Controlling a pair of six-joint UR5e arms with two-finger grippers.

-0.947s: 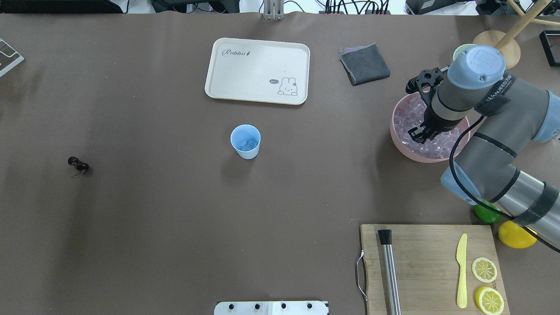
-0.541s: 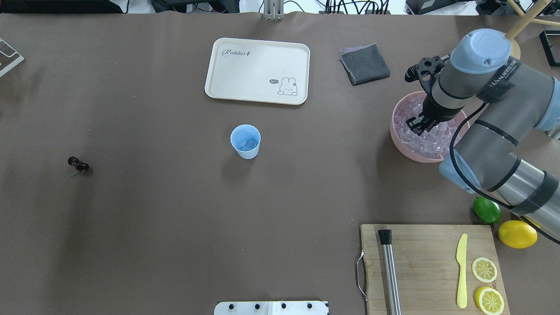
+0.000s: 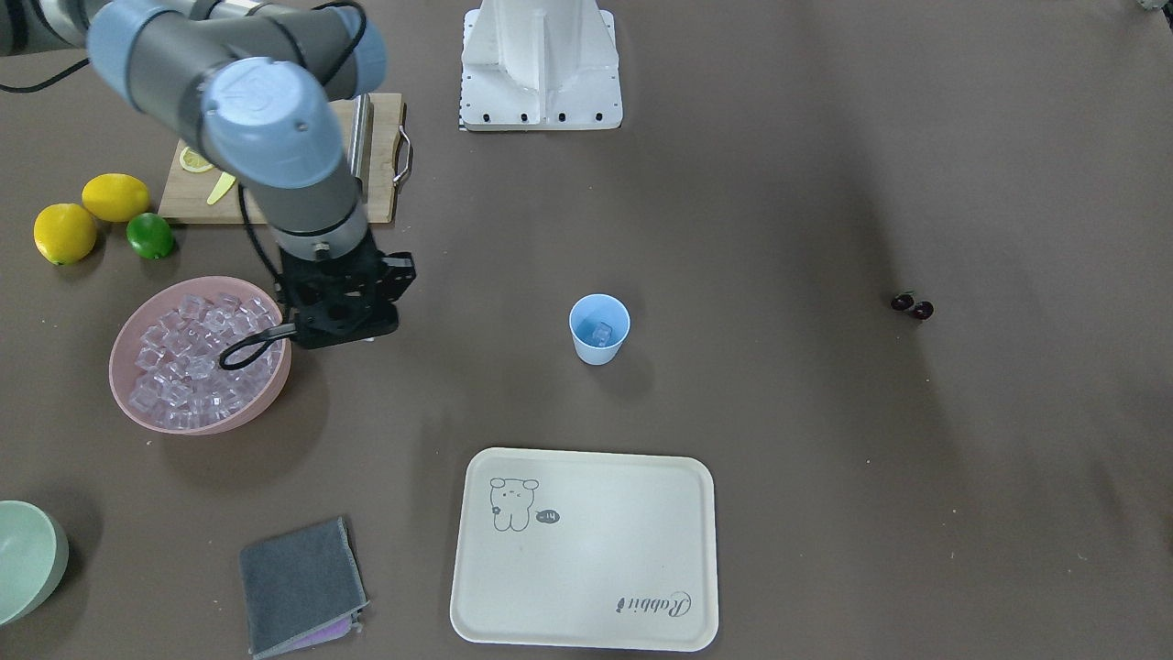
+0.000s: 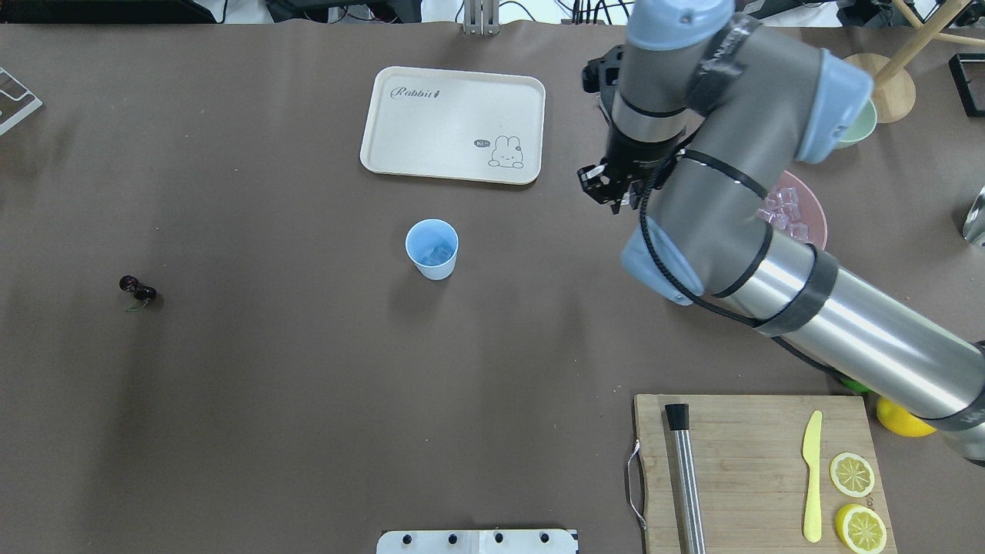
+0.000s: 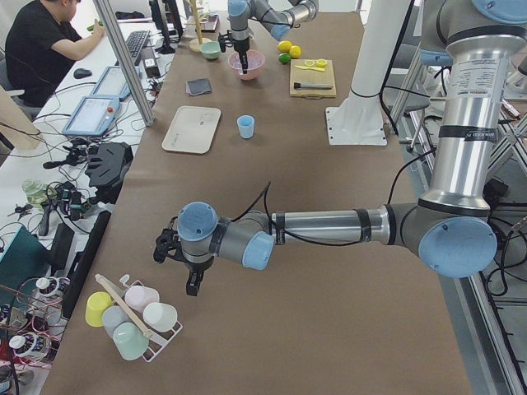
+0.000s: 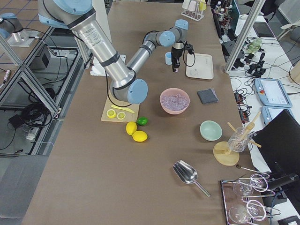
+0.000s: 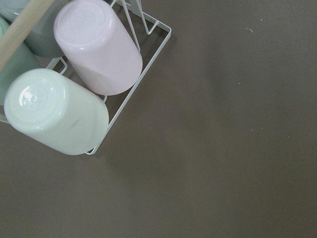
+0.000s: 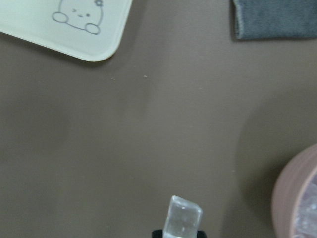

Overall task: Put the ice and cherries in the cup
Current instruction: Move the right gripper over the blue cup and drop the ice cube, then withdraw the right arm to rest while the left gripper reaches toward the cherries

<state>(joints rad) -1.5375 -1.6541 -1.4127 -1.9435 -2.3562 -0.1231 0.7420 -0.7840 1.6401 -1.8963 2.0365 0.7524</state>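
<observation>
Far out at the robot's left end of the table (image 4: 269,369), the left hand (image 5: 193,284) hangs just beside a wire rack (image 7: 130,96) of overturned pastel tumblers; whether it is wide or narrow I cannot tell, since only the side view shows it; next along, the cherries (image 4: 137,289) lie on the bare table, well apart from everything else; towards the middle stands the cup (image 4: 439,269), upright, with at least one clear cube (image 3: 602,332) already inside it; on its far side in the overhead view lies the cream tray (image 4: 454,123) with a rabbit drawing; further right, the right hand (image 4: 602,187) hovers above the table between the cup and the pink bowl (image 3: 115,371), nearer the bowl, its fingers closed narrow on a single ice cube (image 8: 184,218), which the wrist view shows pinched upright at the tips; the bowl itself sits just beyond, heaped with the ice (image 3: 192,357) and partly hidden by the arm in the overhead view; nearer the robot on that side lies a wooden cutting board (image 4: 739,462) carrying a yellow knife (image 4: 812,477) and lemon slices (image 4: 852,475).
</observation>
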